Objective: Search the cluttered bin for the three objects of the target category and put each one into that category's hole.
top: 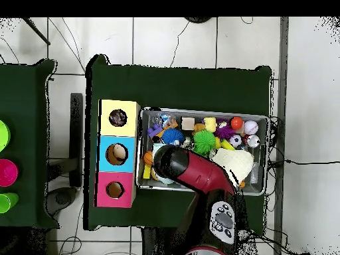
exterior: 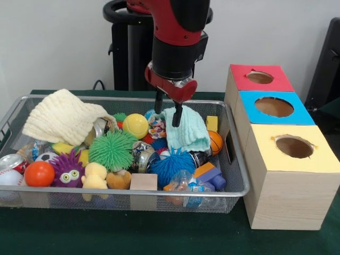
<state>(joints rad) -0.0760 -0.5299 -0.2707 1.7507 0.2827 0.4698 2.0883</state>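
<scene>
**Q:** How far along was the task?

**A:** Judged early to midway. In the overhead view the blue hole (top: 116, 153) and the yellow hole (top: 118, 117) each appeared to hold something, but what it was could not be made out; the red hole (top: 115, 190) looked empty. The wire bin (exterior: 238, 175) remained crowded. The gripper (exterior: 169, 113) stood over the bin's far right part, its fingers (exterior: 177, 115) open at the top edge of a pale green cloth (exterior: 187, 130), which lay draped over the clutter. The target category was not stated; if it was cloth, a cream cloth (exterior: 62, 117) still lay at the far left.

**Q:** What materials and shapes were present?

**A:** Both cloths were soft, knitted and limp. A green spiky ball (exterior: 112, 149) and a blue spiky ball (exterior: 171, 164) looked rubbery and bristled. An orange ball (exterior: 39, 173) was smooth and round. A wooden block (exterior: 144, 181) was rigid and square-edged. The three boxes right of the bin were wood-grained with coloured tops and round holes, on a green tabletop (exterior: 159, 234).
</scene>
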